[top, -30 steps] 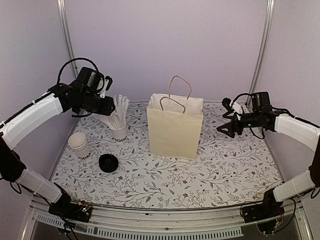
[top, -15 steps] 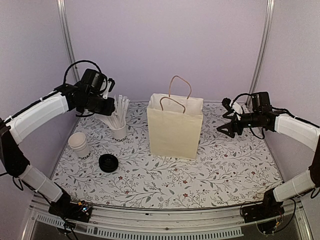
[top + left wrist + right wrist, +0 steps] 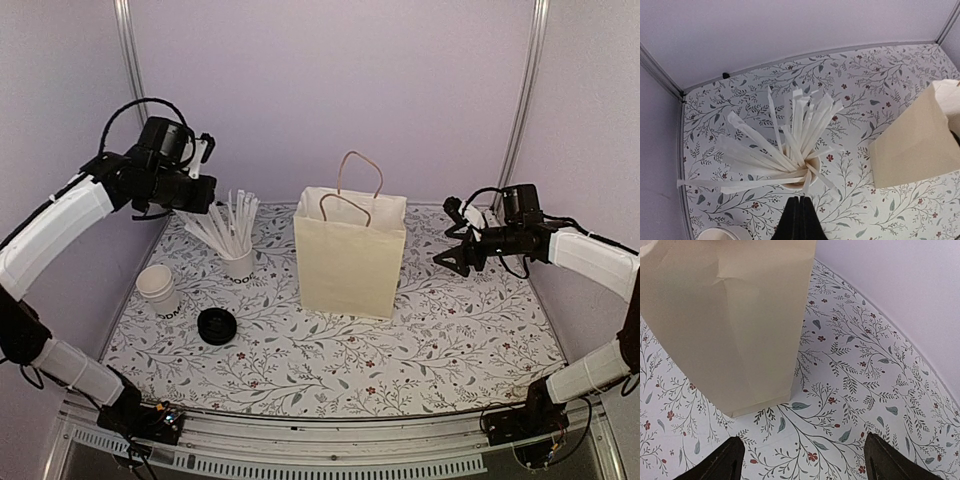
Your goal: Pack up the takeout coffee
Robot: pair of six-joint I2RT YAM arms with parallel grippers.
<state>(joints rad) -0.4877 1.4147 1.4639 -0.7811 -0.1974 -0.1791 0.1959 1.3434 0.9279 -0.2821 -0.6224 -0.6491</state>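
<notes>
The left arm [image 3: 60, 225] goes up from its base at the near left corner. It bends and reaches in toward the back and the middle. Its wrist is held high and tips down. The left claw [image 3: 800, 202] points down. Its two fingers are pressed tight together, with nothing between them. The right arm [image 3: 590, 255] goes up from the near right corner, bends, and reaches to the left. It is held lower. The right claw [image 3: 804, 439] has its fingers spread wide apart and holds nothing.
</notes>
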